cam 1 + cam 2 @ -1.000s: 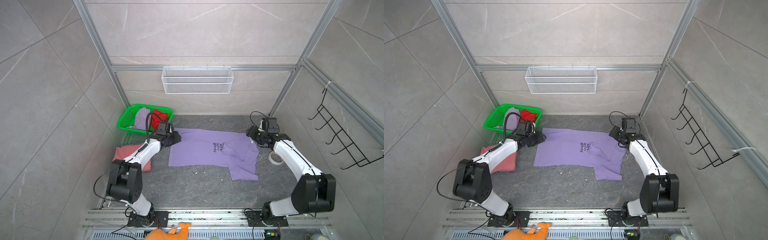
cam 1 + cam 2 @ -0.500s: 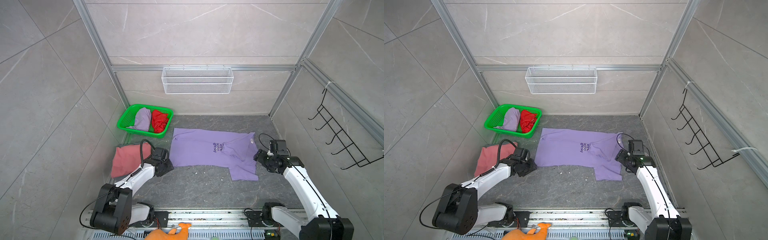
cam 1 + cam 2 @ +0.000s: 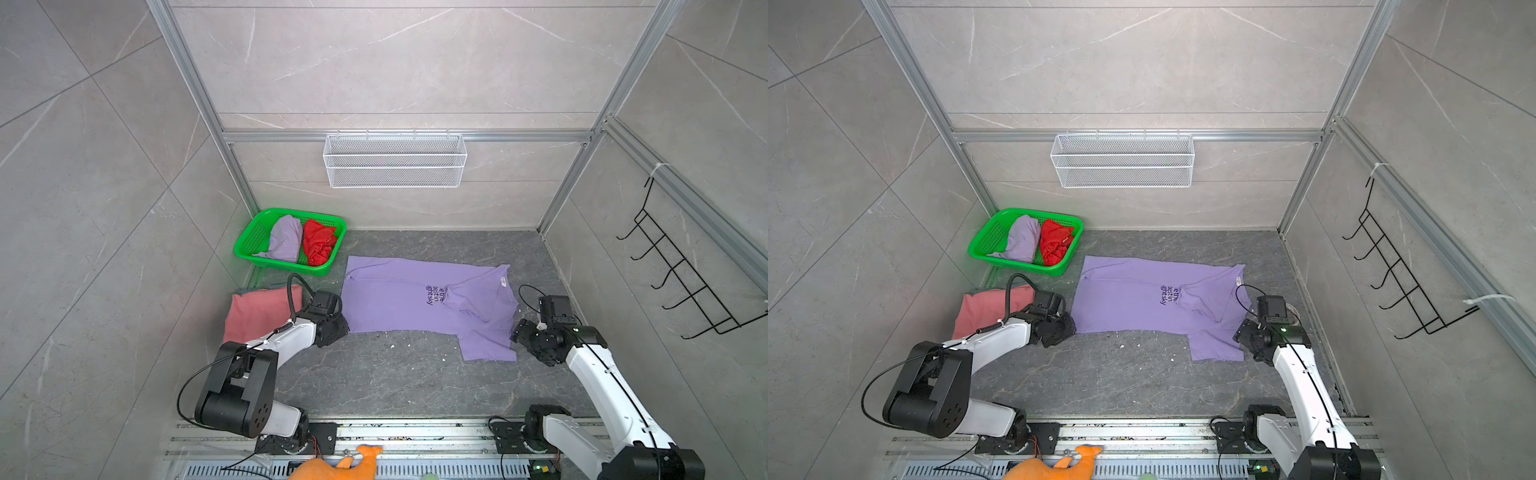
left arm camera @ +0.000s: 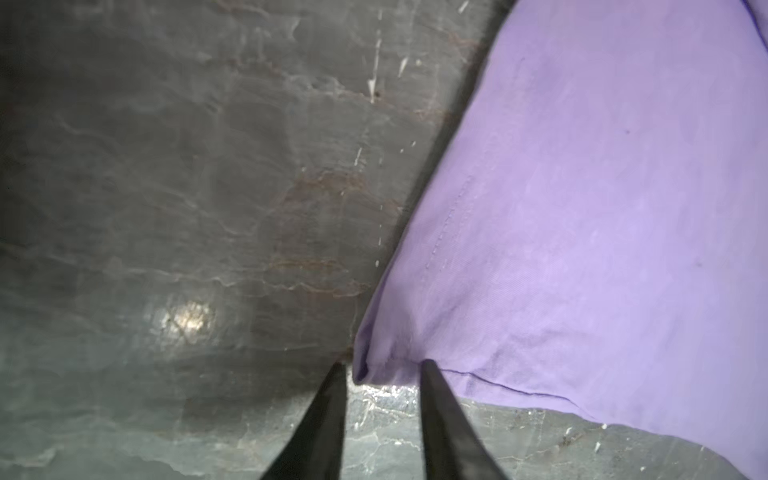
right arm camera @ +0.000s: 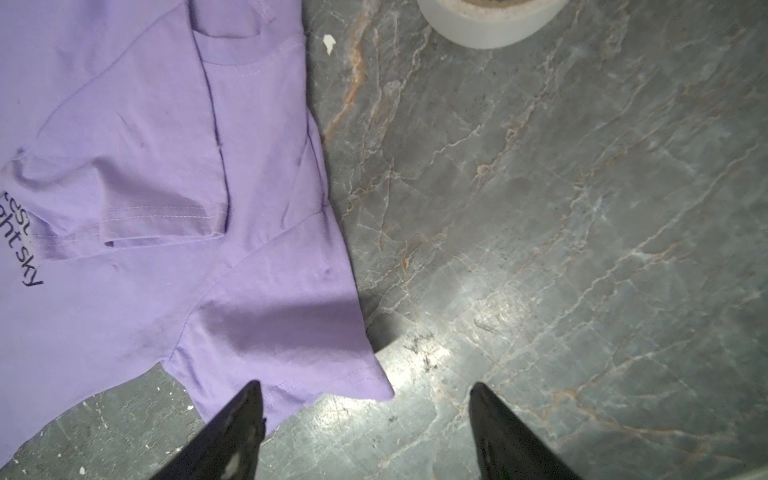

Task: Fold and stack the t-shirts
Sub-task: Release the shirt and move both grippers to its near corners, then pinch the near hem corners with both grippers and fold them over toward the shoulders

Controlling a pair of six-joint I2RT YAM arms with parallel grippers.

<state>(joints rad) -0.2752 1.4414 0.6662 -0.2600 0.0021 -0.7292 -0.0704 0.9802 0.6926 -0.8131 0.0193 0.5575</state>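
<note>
Lavender shirt (image 3: 415, 299) spread flat on the dark stone table (image 3: 374, 382), long axis running side to side in both top views. Hem toward the left arm, neck and sleeves toward the right arm.

Near hem corner sitting between the tips of the left gripper (image 4: 381, 368). Jaws drawn in to a slim gap, one fingertip (image 4: 426, 368) touching the cloth, no firm pinch visible.

Near sleeve corner lying below the right gripper (image 5: 368, 399). Jaws wide apart, nothing held.

Left gripper low at the near edge, right gripper still higher and coming down, one at each end of the shirt, each closest to its own corner. No reaching across the middle needed.

Likely step in hand: taking hold of the near edge at both ends, then carrying it over toward the far edge, parallel to the long axis. Best done with both corners lifted together and level; otherwise a skewed fold line.

Pink shirt (image 3: 257, 311) folded just beside the left arm. Another lavender shirt (image 3: 286, 243) and a red shirt (image 3: 318, 245) bunched in the green basket (image 3: 245, 251) at the far left, well apart from both grippers. Most of the folding judged not yet done.
</note>
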